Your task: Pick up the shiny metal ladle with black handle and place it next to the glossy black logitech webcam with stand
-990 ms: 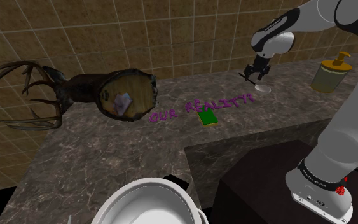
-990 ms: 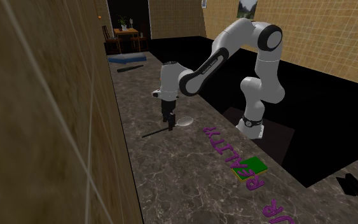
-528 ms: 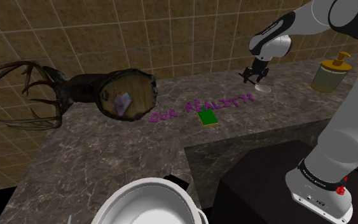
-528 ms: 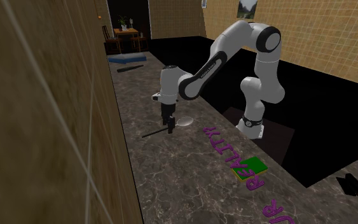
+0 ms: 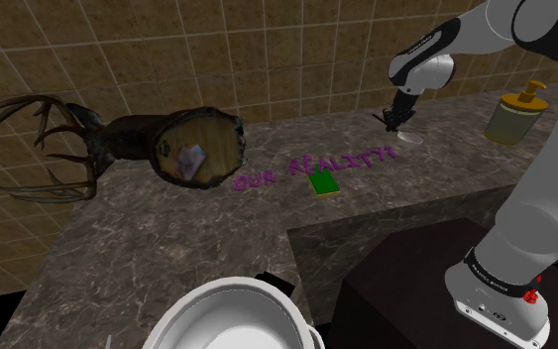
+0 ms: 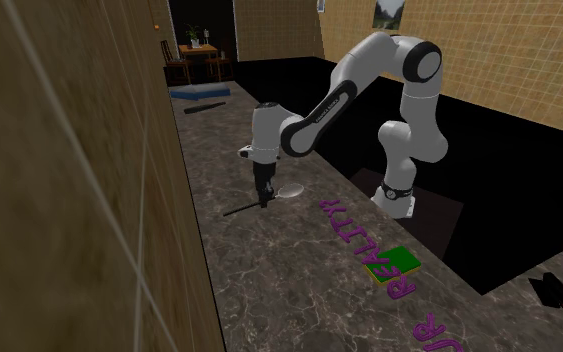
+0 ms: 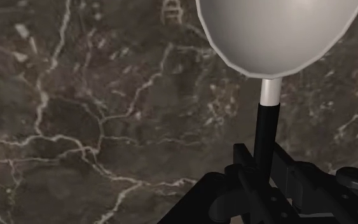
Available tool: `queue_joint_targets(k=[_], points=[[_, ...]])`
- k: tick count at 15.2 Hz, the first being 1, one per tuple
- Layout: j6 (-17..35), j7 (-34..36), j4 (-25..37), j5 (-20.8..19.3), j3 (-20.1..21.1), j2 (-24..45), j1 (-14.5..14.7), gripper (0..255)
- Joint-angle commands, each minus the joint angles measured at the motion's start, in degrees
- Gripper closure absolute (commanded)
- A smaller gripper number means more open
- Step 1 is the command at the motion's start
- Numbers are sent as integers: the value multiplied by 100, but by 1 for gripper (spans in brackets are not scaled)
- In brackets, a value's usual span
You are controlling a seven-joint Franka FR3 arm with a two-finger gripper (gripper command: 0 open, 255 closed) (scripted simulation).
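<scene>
Gripper point(image 6: 263, 203) is down on the counter point(image 6: 299, 270), fingers nearly together, one on each side of the ladle point(image 6: 290, 190) handle; looks clamped. Ladle lies flat on the counter. In the second exterior view, the bowl is at 2 o'clock from the gripper and the handle tip at 8. Purple lettering point(image 6: 344, 228) sits at 4 o'clock from the bowl, green card point(image 6: 393, 264) beyond it.

On the bench point(image 5: 167, 238), just past the right end of the lettering point(image 5: 311, 171) in the shoulder view, the ladle point(image 7: 279, 38) lying flat, handle clasped between the fingers point(image 7: 295, 175). Just before the lettering a flat block point(image 5: 324, 184); well right of it a dispenser point(image 5: 517, 114), well left an antlered mount point(image 5: 167, 149).
</scene>
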Motion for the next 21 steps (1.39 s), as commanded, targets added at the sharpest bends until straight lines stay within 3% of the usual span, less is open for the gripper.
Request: queue_joint_targets(k=[1,5,21], points=[[-2,1,-5,1,6,5,4,255],[0,-1,-9,1,5,3,5,255],[-1091,450,498,-530,-87,-672,70,255]])
